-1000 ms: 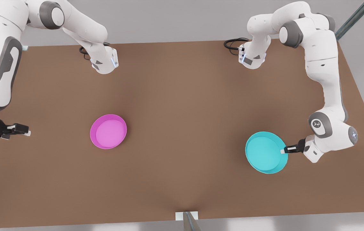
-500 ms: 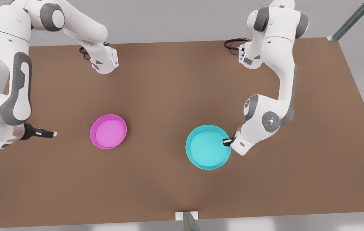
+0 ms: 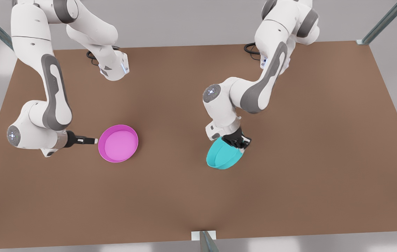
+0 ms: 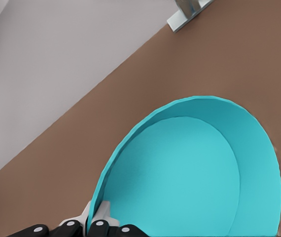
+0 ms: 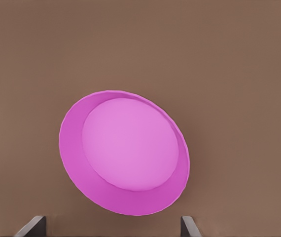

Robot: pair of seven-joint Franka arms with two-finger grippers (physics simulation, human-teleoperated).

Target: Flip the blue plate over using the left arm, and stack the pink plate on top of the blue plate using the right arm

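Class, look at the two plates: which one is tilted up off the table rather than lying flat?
The blue plate, gripped by its rim in the left gripper. The pink plate lies flat, the open right gripper beside it.

brown table (image 3: 184,196), grey floor (image 3: 184,24), metal posts (image 3: 383,21)

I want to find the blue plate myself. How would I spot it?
Look at the brown table, a little toward the front view's right of its middle. There the left gripper pinches the rim of the blue plate, tipped on edge, while the pink plate lies flat.
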